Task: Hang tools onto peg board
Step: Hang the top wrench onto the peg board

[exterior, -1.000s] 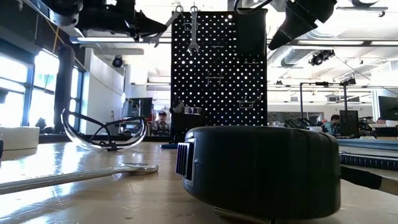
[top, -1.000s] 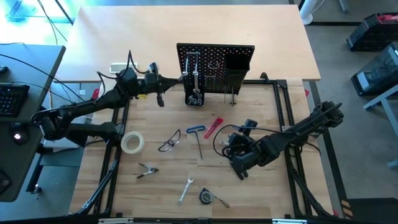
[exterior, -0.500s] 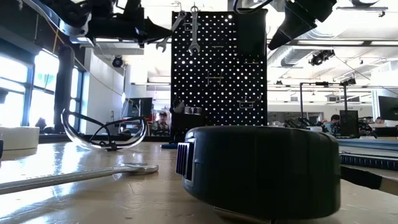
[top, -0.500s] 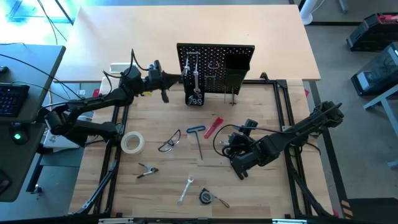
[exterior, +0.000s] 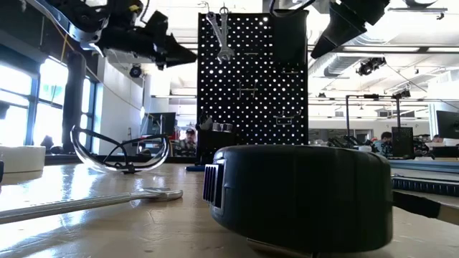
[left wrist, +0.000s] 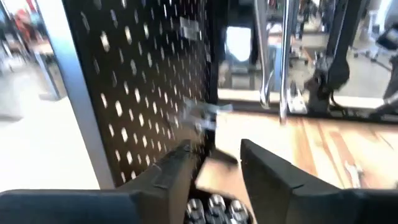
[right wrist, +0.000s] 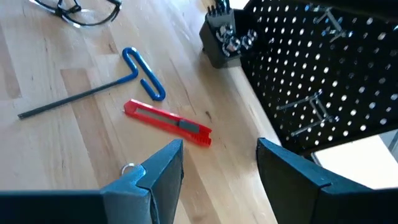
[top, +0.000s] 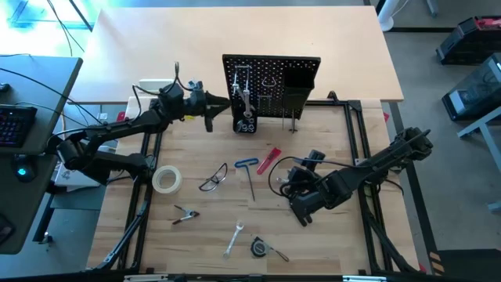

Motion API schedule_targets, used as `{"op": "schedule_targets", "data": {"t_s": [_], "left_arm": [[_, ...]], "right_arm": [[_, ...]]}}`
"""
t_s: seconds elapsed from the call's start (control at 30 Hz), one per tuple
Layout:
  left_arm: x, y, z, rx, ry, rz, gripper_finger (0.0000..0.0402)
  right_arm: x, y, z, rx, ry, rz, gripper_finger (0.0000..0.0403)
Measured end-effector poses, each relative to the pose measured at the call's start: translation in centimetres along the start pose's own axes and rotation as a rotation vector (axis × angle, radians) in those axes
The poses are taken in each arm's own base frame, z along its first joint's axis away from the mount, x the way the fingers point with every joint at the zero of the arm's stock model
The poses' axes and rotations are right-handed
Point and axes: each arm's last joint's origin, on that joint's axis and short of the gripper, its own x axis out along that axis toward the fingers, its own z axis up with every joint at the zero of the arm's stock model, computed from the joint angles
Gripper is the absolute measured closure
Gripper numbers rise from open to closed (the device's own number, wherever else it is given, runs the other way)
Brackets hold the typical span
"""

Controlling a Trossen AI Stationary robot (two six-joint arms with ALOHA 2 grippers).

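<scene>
Release had just happened: the left pincer (top: pixel 208 116), jaws parted and empty, had drawn back from the black perforated peg board (top: pixel 272 74), leaving the second silver wrench (exterior: pixel 212 29) hanging on its hook.

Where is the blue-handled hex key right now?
In the high view the blue-handled hex key lies on the table's middle, between the clear glasses and the red-handled tool, in front of the peg board.

Black hole-dotted peg board (top: pixel 272 84), red-handled tool (right wrist: pixel 168 122).
</scene>
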Motion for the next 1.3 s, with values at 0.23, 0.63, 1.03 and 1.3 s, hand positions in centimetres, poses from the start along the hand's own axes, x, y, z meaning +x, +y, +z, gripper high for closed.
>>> {"op": "schedule_targets", "data": {"t_s": [0.23,0.63,1.03,1.3], "left_arm": [[0.2,-2.0,-1.7,-0.085,0.18,-0.159,0.0239],[0.2,-12.0,-2.8,-0.056,0.388,-0.519,0.0236],[3.0,-20.9,-5.1,0.131,0.256,-0.553,0.0236],[7.9,-22.7,-8.9,0.114,0.309,-0.53,0.0236]], "right_arm": [[0.2,0.1,-0.9,0.043,0.087,0.039,0.0206],[5.0,3.5,-7.2,0.109,0.134,0.278,0.0206],[8.8,2.6,-10.8,0.19,0.191,0.291,0.0206],[9.0,2.3,-11.1,0.127,0.237,0.313,0.0208]]}}
